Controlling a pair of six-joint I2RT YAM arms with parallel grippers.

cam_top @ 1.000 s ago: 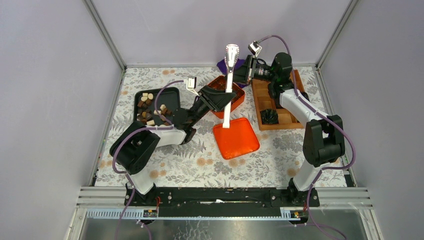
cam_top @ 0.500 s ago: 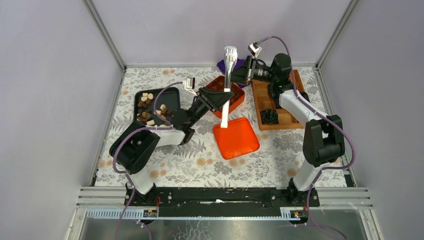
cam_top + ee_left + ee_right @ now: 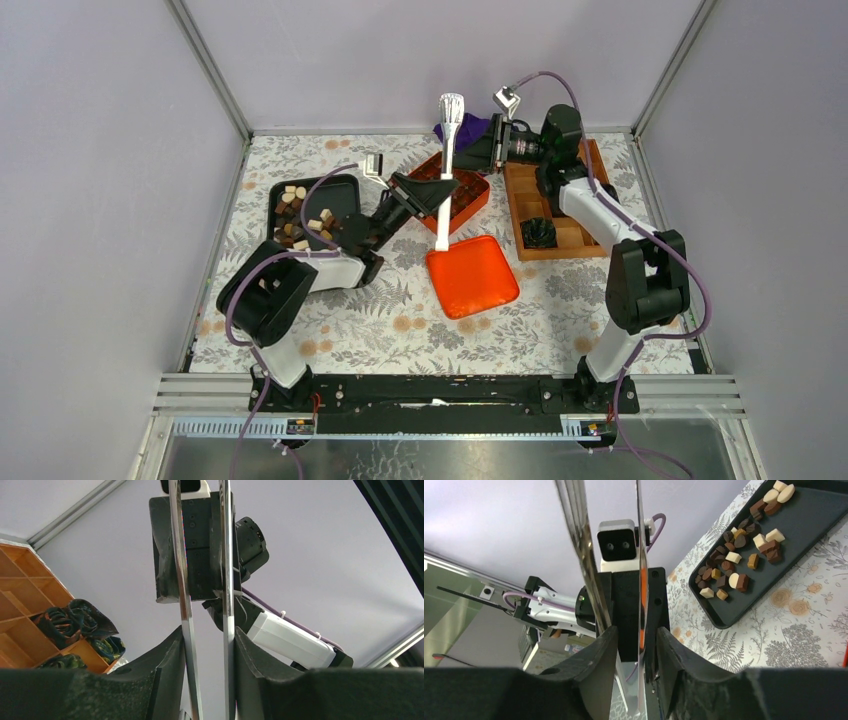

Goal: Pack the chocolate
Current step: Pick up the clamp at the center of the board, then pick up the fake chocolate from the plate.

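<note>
1. Tool. The silver metal tongs (image 3: 446, 160) stand nearly upright over the table centre. The lower end is near the far edge of the flat orange-red square lid (image 3: 472, 275); contact with it cannot be confirmed.

2. Left gripper (image 3: 209, 632). Both tong arms pass between the fingers, each arm lying against an inner pad. The jaws are narrow and clamped on the tongs at mid-length.

3. Right gripper (image 3: 636, 630). It brackets the upper part of the tongs. One arm meets a finger; a gap shows between the other arm and its finger. The jaws are parted narrowly and not clamped.

4. Task item. The chocolate (image 3: 734, 555), small dark brown, light brown and cream pieces, lies loose in the black rectangular tray (image 3: 804, 520) at the table's left side, well apart from both grippers. In the top view the left arm and its cable cover part of the tray.

5. Obstructed items.
- Orange-red open container (image 3: 470, 195): partly covered by the left gripper; contents unreadable.
- Wooden compartment box (image 3: 570, 235): one dark crinkled wrapper (image 3: 540, 232) sits in a near compartment; the far end is behind the right arm.
- Purple object (image 3: 470, 127): mostly hidden; shape unclear.
</note>
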